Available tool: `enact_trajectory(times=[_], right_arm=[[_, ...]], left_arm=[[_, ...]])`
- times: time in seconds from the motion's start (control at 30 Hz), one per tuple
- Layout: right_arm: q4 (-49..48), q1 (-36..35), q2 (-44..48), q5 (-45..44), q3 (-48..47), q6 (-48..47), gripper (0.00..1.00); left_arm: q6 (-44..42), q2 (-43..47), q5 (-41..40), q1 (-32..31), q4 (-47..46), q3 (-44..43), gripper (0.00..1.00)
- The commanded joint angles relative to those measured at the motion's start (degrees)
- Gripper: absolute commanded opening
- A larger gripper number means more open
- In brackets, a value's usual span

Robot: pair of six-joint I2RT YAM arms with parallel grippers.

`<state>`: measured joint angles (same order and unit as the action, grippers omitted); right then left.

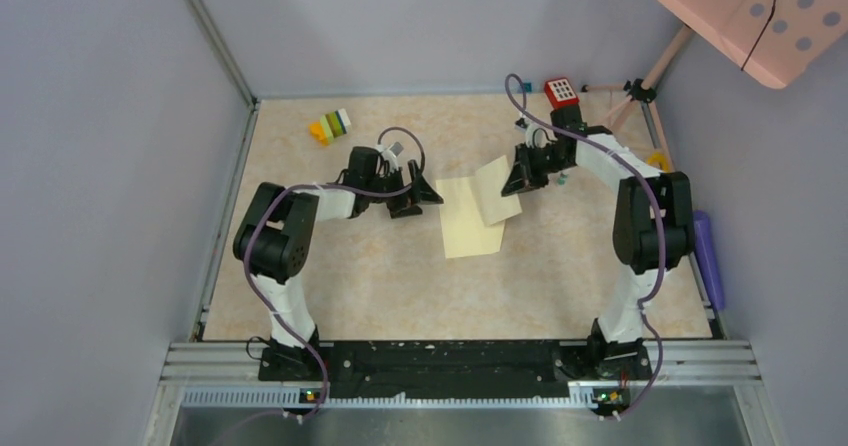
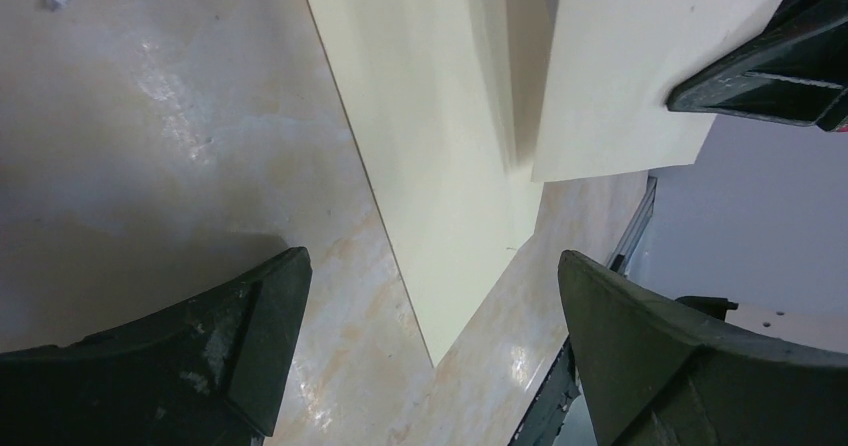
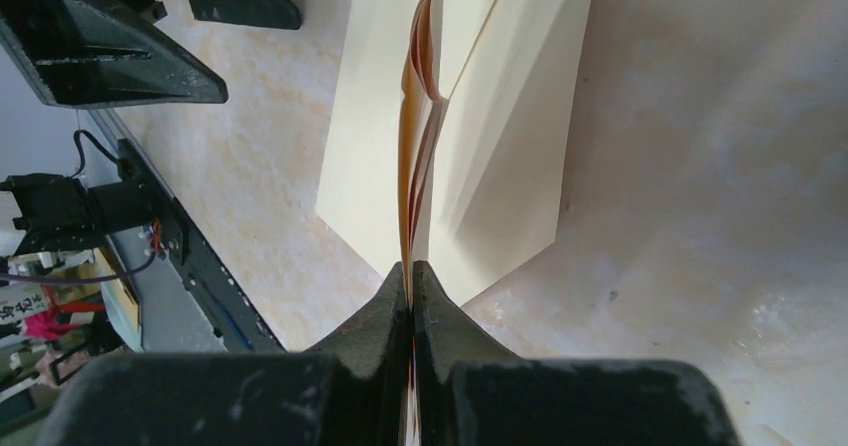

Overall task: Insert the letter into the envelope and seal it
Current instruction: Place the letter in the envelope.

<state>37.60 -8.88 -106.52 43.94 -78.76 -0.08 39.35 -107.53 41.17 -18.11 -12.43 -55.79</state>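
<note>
Table (image 1: 350, 286): a beige marbled top. The two arm bases are bolted at its 6 o'clock edge.
Envelope (image 1: 465, 231): pale cream, lying flat at about the middle of the table with its long sides running roughly 6 to 12 o'clock. In the left wrist view it (image 2: 430, 166) runs up between that arm's fingers. In the right wrist view it (image 3: 365, 136) lies under the held paper.
Left gripper (image 1: 416, 198): just off the envelope's 10 o'clock corner. Its fingers are spread wide and hold nothing. Its own camera (image 2: 430, 261) shows bare table and the envelope's edge in the gap.
Folded letter (image 1: 497, 191): over the envelope's 1 o'clock corner, tilted up off the table and casting a shadow on the envelope face (image 2: 620, 66). Edge-on (image 3: 415, 146) it shows several tan layers. Whether its low end touches the envelope cannot be told.
Right gripper (image 1: 520, 179): at 2 o'clock of the envelope. Its fingers are pressed together (image 3: 411, 271), pinching the folded letter by its edge.
Coloured blocks (image 1: 332, 126): a small yellow, green and white stack at the table's 11 o'clock, well apart from the paper.
Red block with white dots (image 1: 563, 91): at the far edge, at 1 o'clock, behind the right arm.
</note>
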Motion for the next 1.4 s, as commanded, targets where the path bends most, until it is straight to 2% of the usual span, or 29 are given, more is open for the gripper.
enact_trajectory(times=[0.0, 0.23, 0.53, 1.1, 1.37], right_arm=[[5.1, -1.4, -2.8, 1.7, -4.1, -3.1, 0.0], [8.1, -1.5, -6.7, -0.1, -4.9, -3.8, 0.0], [7.1, -1.5, -9.8, -2.6, -3.8, -1.7, 0.0], [5.5, 1.9, -4.4, -0.2, -3.1, -0.4, 0.0], [4.5, 2.1, -7.1, -0.8, -2.0, 1.7, 0.0]], left_arm=[[2.9, -1.9, 2.7, -1.7, -5.4, 0.3, 0.98], [3.6, -3.6, 2.6, -3.5, -5.9, 0.4, 0.99], [4.7, -3.5, 2.1, -3.6, -8.0, 2.1, 0.98], [4.7, -3.7, -0.2, -3.9, -8.2, 2.7, 0.97], [4.8, -3.9, 0.1, -4.5, -8.2, 2.2, 0.96]])
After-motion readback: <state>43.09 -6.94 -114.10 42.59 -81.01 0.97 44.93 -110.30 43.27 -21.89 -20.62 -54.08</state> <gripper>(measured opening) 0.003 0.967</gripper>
